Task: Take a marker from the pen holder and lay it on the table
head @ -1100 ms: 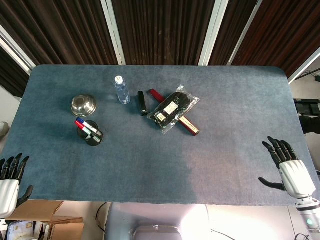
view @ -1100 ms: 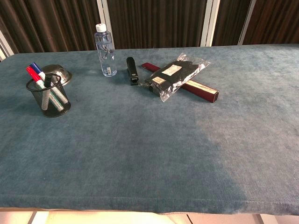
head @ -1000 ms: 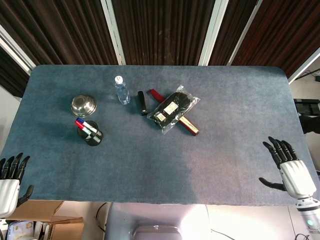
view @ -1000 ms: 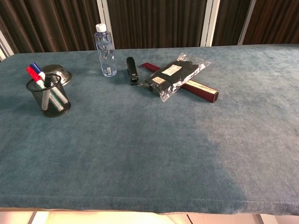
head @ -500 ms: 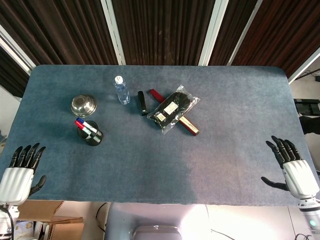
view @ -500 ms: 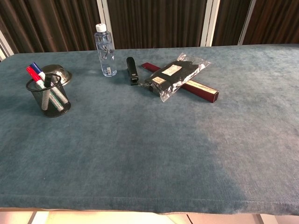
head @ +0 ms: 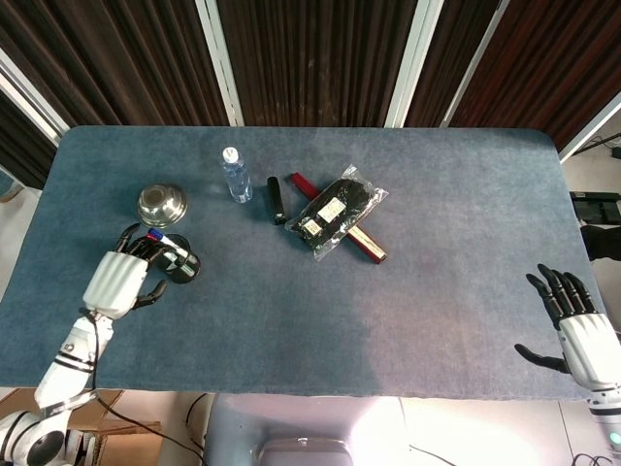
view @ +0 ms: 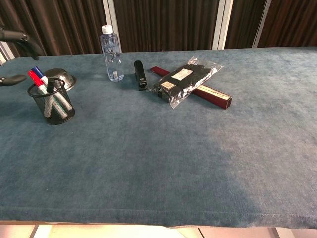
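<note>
Now the left hand [head: 118, 280] is hovering, fingers apparently spread and empty, beside the black mesh pen holder [view: 51, 101]; ideally it pinches the upright red-capped marker [view: 34, 79] near its cap, lifting straight up.

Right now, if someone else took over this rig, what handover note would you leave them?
Left hand: fingers apart, holding nothing, right beside the pen holder with fingertips by the markers.
Right hand: open and idle at the table's near right edge.
Done: nothing yet; the markers are all upright in the holder, none on the table.
Left: grip one marker, lift it out, lay it on bare table.
</note>
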Available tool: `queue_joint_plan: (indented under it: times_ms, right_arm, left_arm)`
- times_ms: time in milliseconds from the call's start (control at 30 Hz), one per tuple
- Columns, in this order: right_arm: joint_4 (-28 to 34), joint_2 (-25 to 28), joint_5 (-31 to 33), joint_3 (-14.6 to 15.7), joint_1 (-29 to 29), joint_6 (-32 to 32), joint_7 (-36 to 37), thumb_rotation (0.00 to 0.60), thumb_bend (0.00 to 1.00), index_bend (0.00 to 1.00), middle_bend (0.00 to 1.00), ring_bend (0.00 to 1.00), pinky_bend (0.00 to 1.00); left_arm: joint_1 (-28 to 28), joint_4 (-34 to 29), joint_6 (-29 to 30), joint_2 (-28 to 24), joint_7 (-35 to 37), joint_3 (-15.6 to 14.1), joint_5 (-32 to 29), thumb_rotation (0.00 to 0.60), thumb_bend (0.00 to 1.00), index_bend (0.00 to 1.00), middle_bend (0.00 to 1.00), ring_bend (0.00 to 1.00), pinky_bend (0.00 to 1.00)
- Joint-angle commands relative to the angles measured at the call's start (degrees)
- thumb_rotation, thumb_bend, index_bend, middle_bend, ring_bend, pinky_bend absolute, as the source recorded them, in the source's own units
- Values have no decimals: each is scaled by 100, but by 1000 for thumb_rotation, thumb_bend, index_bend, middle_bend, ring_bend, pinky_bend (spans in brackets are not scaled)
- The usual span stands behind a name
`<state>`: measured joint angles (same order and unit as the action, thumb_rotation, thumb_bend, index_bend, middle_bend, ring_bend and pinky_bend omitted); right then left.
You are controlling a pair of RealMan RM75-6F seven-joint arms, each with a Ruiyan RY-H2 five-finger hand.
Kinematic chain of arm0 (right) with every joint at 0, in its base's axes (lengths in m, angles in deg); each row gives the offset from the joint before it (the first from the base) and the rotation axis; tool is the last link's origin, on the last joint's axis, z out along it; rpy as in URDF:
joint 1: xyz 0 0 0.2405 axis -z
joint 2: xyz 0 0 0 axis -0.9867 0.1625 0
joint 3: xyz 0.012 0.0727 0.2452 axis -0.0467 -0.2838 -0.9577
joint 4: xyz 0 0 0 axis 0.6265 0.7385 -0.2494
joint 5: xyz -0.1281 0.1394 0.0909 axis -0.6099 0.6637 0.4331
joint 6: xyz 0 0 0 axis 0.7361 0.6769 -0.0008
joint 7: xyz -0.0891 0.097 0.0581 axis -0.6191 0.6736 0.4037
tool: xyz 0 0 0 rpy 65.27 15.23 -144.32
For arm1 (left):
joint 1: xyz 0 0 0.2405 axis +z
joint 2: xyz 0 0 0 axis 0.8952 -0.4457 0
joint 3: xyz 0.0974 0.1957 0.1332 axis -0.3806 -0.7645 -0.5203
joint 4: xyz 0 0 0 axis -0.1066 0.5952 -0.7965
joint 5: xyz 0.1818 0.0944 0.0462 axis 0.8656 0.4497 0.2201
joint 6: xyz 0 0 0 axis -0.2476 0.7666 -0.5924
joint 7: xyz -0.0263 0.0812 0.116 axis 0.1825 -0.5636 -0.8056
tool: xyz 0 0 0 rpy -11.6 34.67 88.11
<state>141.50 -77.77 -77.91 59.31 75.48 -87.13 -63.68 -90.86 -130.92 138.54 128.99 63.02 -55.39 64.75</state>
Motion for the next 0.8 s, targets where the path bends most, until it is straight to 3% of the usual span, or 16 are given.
queue_joint_plan:
  times_ms: [33, 167, 300, 533, 800]
  right_arm:
    - [-7, -2, -9, -3, 6, -17, 8, 600, 31, 0, 0, 0, 0]
    - [-26, -4, -2, -4, 12, -15, 28, 600, 31, 0, 0, 0, 0]
    - [-52, -17, 16, 1, 12, 18, 42, 600, 32, 0, 0, 0, 0]
    - [-84, -42, 27, -4, -4, 59, 59, 600, 31, 0, 0, 0, 0]
    - [-56, -40, 22, -11, -28, 98, 34, 600, 31, 0, 0, 0, 0]
  left_arm:
    - [-338, 355, -287, 402, -428, 35, -203, 600, 351, 293, 293, 228, 100]
    - [-554, 677, -387, 791, -1085, 36, -515, 600, 351, 263, 270, 205, 100]
    - [-657, 909, -350, 1064, -1459, 28, -774, 600, 348, 297, 278, 211, 110]
    - [-663, 1201, -114, 1244, -1571, -4, -918, 600, 346, 402, 385, 288, 140]
    - [-636, 1230, -28, 1197, -1433, -68, -1001, 600, 345, 420, 428, 314, 143]
